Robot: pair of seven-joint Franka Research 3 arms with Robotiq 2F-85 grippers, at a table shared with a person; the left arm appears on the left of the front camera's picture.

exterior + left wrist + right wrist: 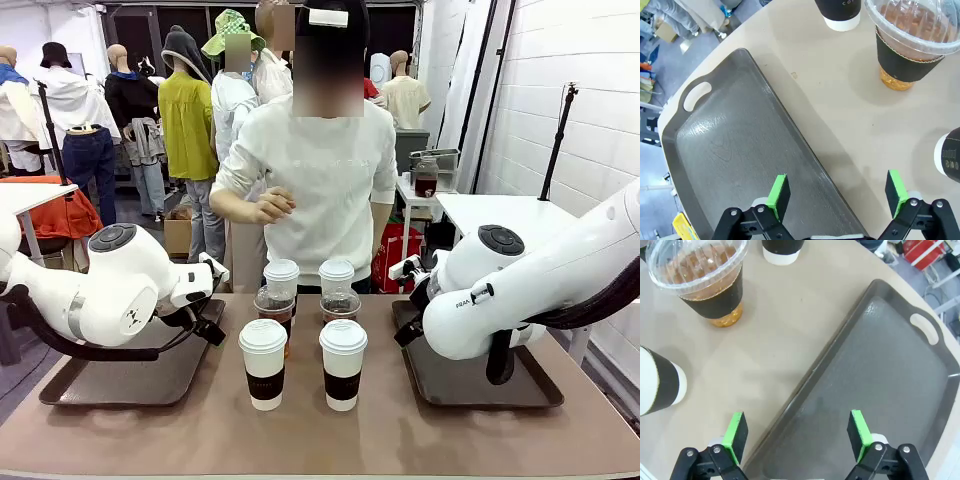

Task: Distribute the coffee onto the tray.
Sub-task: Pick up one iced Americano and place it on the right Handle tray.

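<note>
Plainly, the table (pixel 320 445) carried everything: a dark left tray (pixel 100 385) and a dark right tray (pixel 480 390) lay at its two sides, both bare, with the coffee grouped between them and a person (pixel 320 170) standing at the far edge.

The coffee stood upright in two columns of three. The near paper cups (pixel 263 365) came first, the clear cups (pixel 274 308) behind them, and the far paper cups (pixel 281 272) last. None of it was on a tray yet, so I judged the task unstarted.

The left gripper (pixel 837 192) hung with its jaws wide apart and nothing between them, straddling the inner rim of the left tray. The right gripper (pixel 798 432) did the same over the right tray's rim.

In each wrist view, a clear cup sat ahead of the fingers and off to the table side, with a near paper cup closer at the picture's edge. Each arm was nearer its own column. A grasp would probably come in sideways at the sleeve, since the cups' long axis ran vertical.
</note>
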